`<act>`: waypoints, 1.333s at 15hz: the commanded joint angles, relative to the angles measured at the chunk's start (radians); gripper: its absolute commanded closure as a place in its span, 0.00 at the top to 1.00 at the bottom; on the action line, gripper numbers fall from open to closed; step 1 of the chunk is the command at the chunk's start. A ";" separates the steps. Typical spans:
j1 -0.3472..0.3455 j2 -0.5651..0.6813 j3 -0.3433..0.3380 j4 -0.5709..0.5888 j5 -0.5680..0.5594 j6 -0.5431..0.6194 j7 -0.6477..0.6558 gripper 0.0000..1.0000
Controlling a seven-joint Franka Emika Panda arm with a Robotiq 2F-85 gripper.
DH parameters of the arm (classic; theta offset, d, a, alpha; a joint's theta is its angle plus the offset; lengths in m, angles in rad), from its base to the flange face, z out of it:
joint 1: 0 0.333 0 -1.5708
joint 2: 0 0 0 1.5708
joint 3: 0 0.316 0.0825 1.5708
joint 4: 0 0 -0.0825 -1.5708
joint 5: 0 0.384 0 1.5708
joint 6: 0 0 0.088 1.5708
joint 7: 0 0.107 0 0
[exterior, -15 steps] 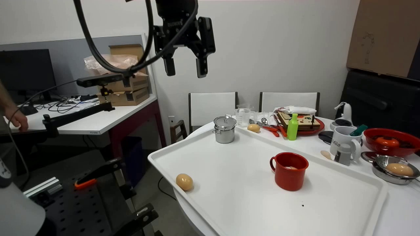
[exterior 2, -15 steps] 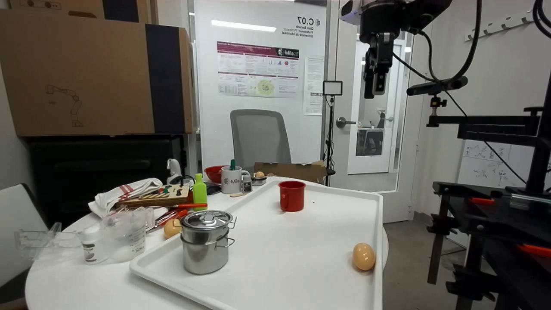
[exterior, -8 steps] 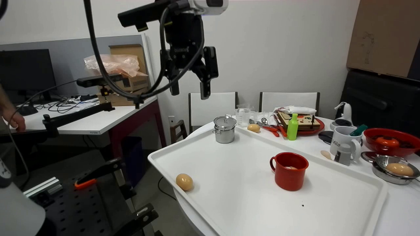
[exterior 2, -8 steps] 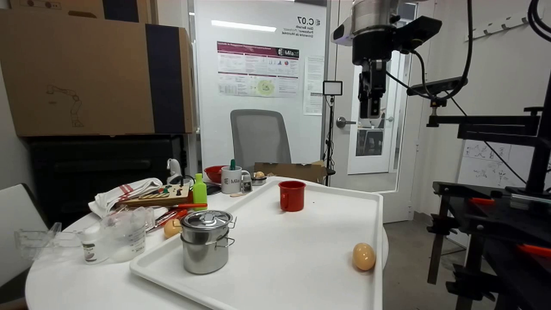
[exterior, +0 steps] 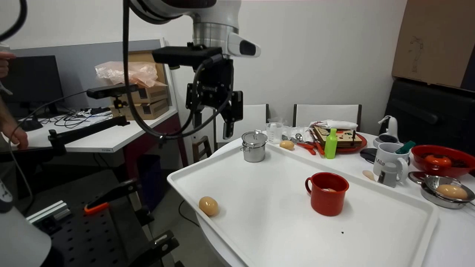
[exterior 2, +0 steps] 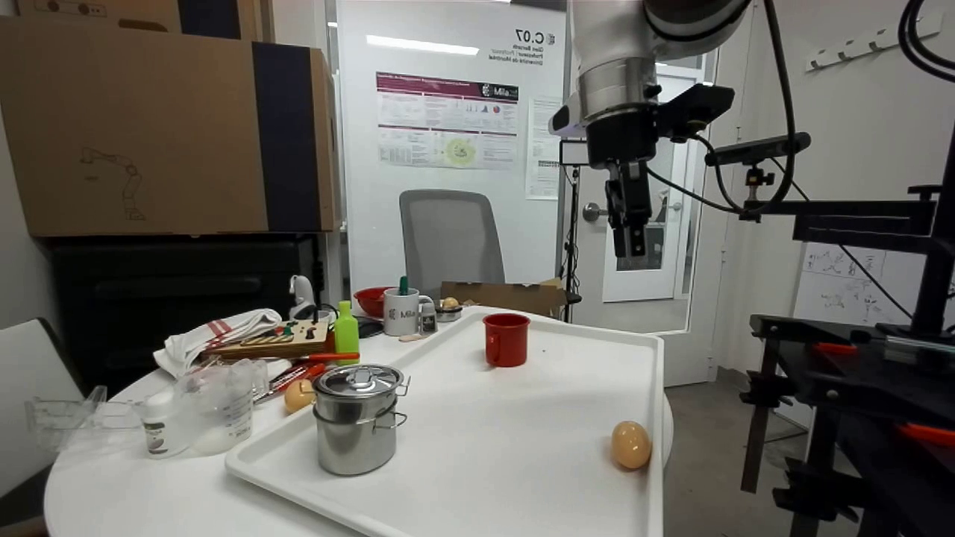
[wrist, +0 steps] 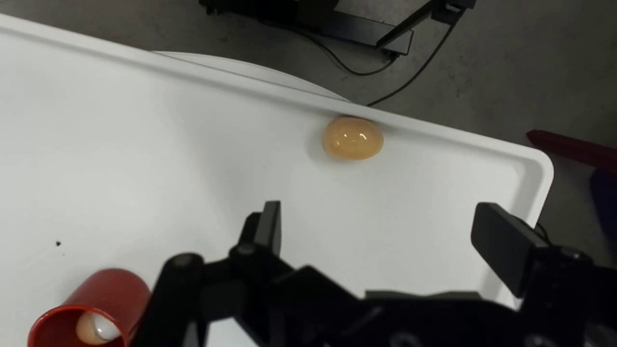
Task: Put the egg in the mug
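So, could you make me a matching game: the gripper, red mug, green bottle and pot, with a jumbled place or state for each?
1. Gripper
2. Red mug
3. Green bottle
4. Pot

A. On the table, beside the tray
B. On the tray, lid on
C. Open, in the air
D. On the tray, something tan and white inside

Pairs: 1-C, 2-D, 3-A, 4-B

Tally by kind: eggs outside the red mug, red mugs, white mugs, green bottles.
Eggs: 3 (tray egg, table egg, metal-bowl egg)
Red mug: 1
White mug: 1
Green bottle: 1
Total: 6
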State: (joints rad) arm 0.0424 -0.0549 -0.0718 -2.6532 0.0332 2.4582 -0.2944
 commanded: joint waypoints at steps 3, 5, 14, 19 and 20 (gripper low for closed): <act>-0.014 0.156 0.056 0.086 0.013 0.075 -0.066 1.00; -0.021 0.122 0.063 0.061 -0.001 0.054 -0.023 1.00; -0.041 0.221 0.059 0.122 -0.008 0.058 -0.012 1.00; -0.056 0.374 0.078 0.230 -0.004 0.027 -0.014 1.00; -0.060 0.407 0.087 0.256 0.003 0.020 -0.022 1.00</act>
State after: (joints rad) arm 0.0003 0.2415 -0.0128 -2.4931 0.0314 2.5111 -0.3153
